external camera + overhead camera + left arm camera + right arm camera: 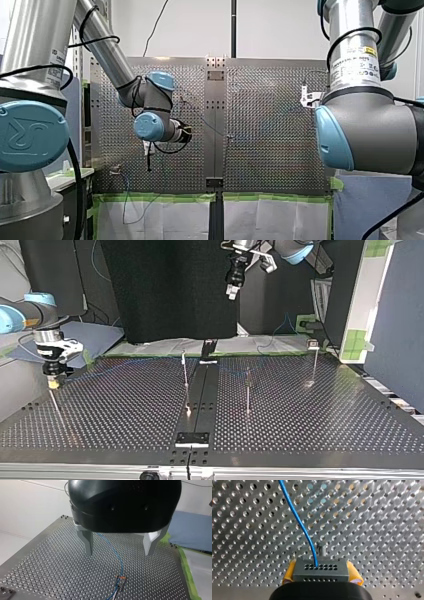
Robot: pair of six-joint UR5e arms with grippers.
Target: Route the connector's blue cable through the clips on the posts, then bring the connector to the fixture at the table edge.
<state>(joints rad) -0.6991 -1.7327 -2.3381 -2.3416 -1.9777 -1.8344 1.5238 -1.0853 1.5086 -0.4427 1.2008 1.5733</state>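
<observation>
My right gripper (321, 576) is shut on the grey connector (320, 570), which sits between its yellow pads (290, 573). The blue cable (298, 521) leaves the connector's face and runs away over the perforated table. A thin post (322, 550) stands just ahead of the connector. In the top view my right gripper (52, 381) hangs low at the table's left side. The cable (140, 361) stretches faintly from it toward the middle posts (185, 371). My left gripper (119, 553) is open and holds nothing. It is high above the table (231, 291), over a clip post (121, 578) that carries the cable.
A black rail (202, 390) runs down the table's middle, ending at a bracket (192, 438) on the near edge in the top view. More posts stand at the top view's right (247, 392) (314, 362). Green tape (160, 197) lines one table edge.
</observation>
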